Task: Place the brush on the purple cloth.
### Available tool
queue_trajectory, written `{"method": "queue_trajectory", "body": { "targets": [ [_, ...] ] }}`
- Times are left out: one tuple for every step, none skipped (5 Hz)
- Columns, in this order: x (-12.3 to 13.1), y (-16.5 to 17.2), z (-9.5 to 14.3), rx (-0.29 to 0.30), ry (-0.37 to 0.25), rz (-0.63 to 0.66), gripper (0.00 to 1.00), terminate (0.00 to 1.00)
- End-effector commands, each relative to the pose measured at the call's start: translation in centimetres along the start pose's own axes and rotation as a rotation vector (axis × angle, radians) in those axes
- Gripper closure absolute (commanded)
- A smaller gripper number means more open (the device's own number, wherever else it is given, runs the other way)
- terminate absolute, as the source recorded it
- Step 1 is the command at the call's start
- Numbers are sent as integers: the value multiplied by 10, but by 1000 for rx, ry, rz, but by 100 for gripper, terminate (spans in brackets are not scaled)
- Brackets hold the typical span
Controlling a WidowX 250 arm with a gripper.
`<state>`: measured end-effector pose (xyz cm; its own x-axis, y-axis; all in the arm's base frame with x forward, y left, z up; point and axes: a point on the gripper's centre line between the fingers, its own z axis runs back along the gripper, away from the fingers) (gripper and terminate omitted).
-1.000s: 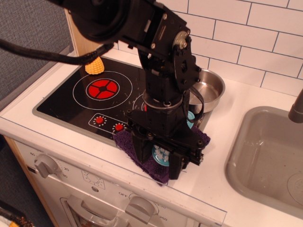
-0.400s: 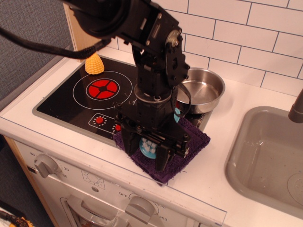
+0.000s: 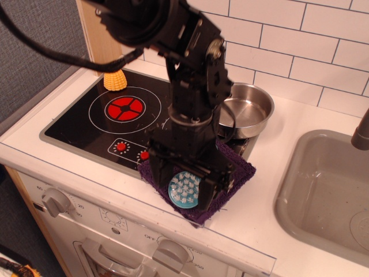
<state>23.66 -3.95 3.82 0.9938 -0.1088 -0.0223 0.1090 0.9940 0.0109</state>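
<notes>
brush (image 3: 184, 191) sits between my two black fingers (image 3: 162, 178), its round teal head facing the camera so the pale bristle nubs show. my claw (image 3: 183, 189) points down over the purple cloth (image 3: 242, 172), spread only about as wide as that head, one finger at the brush's 9 o'clock and the other at its 3 o'clock. both fingers look pressed to the rim of the head, so i seem to have hold of it, but my own body hides the handle. the brush hangs low over the near part of the cloth, and i cannot tell if it touches the fabric.

the cloth lies on the white counter (image 3: 271, 161) at the front right corner of the black stovetop (image 3: 86, 124), one corner reaching toward 6 o'clock, close to the counter's front edge. at the cloth's 1 o'clock stands the steel pot (image 3: 253, 112), partly behind my wrist. far off at 10 o'clock, at the back left of the stovetop, sits the yellow toy corn (image 3: 115, 79). the red burner (image 3: 125, 107) lies between the corn and me. at 3 o'clock from the cloth, well apart, is the grey sink (image 3: 323, 184).
</notes>
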Motion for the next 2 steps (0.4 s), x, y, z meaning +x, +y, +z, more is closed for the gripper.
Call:
{"method": "queue_trajectory", "body": {
  "targets": [
    [-3,16,64,-17,-165,60,0,0],
    [-4,21,61,-18,-146,63,0,0]
  ]
}}
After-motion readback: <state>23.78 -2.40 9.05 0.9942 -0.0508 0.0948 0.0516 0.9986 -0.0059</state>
